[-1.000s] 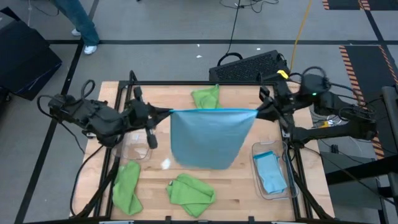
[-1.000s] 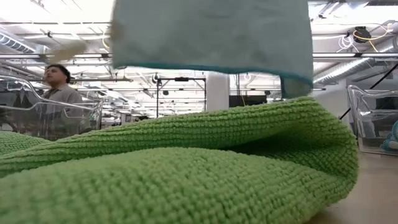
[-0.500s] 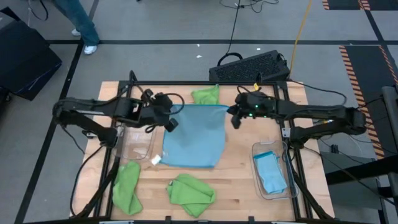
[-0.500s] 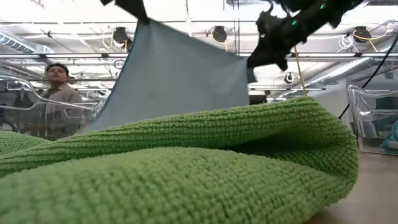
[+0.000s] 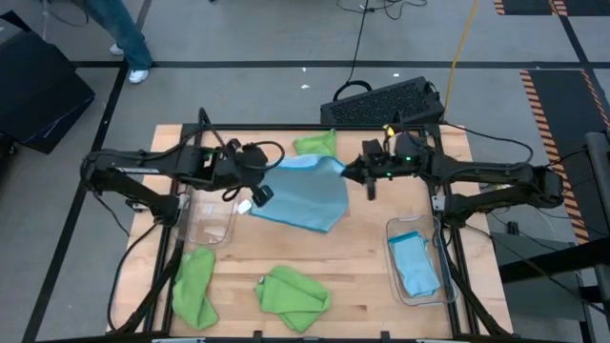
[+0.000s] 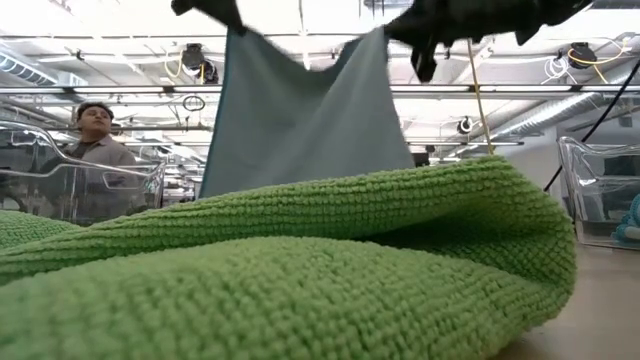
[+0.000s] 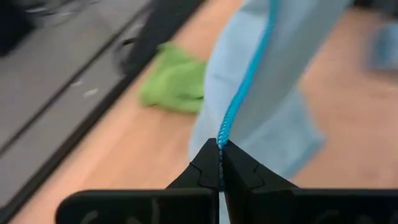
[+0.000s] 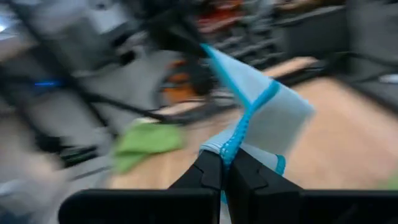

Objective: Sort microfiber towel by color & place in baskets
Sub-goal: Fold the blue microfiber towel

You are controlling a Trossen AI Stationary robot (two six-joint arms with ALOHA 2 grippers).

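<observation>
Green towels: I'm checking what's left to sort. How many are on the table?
3: one at the far edge, one at the near left corner, one at the near middle. None shows inside a basket.

A light blue towel point(image 5: 303, 191) hangs across the desk's point(image 5: 362, 276) middle between both claws, blocking passage there. Bare wood lies open in front of it, between the green towels point(image 5: 291, 292) and the right clear basket point(image 5: 416, 268)

Light blue towel point(image 5: 303, 193) – bright blue hem; lime green towels point(image 5: 291, 295)
</observation>
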